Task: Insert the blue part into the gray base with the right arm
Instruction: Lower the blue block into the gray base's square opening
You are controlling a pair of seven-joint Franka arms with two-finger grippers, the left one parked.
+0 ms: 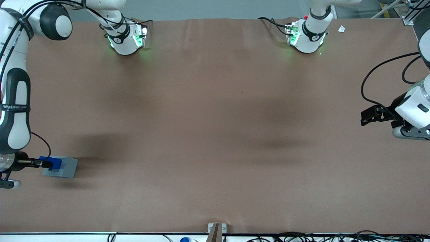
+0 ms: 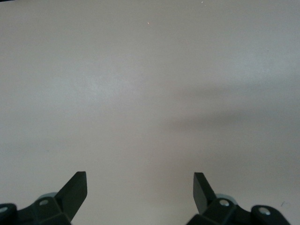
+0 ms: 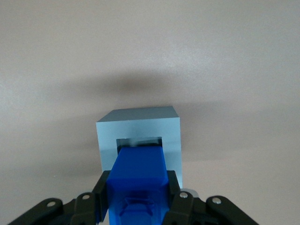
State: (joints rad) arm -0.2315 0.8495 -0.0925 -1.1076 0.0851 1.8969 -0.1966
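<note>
The blue part (image 1: 53, 163) (image 3: 139, 176) is held between the black fingers (image 3: 101, 192) of my right gripper (image 1: 47, 163) (image 3: 137, 194), which is shut on it. It hangs directly over the gray base (image 1: 63, 167) (image 3: 139, 129), which rests on the brown table near the working arm's end. In the right wrist view the part's lower end sits at the mouth of the base's square recess (image 3: 138, 141); how deep it reaches is hidden. The right arm (image 1: 15, 111) stands beside the base.
The brown table surface (image 1: 215, 134) stretches wide toward the parked arm's end. Two arm mounts with green lights (image 1: 126, 38) (image 1: 305, 35) stand farthest from the front camera. A small bracket (image 1: 216, 230) sits at the table's near edge.
</note>
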